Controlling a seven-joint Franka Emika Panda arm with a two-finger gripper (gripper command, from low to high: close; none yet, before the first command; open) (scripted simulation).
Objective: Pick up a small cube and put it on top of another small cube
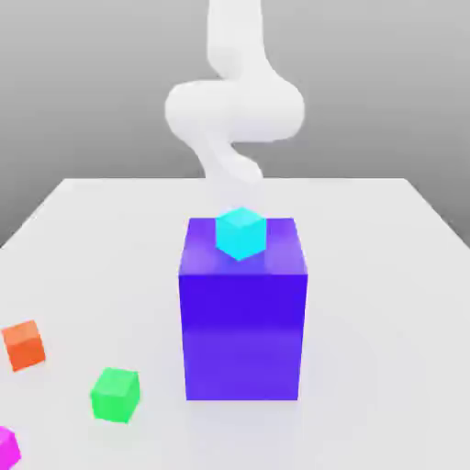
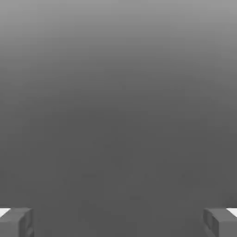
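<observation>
Pink cube (image 1: pixel 6 447) on table, fingers (image 2: pixel 16 222) apart

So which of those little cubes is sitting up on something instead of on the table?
The cyan cube. It rests on top of the big blue block, while the orange, green and magenta cubes lie on the white table.
</observation>
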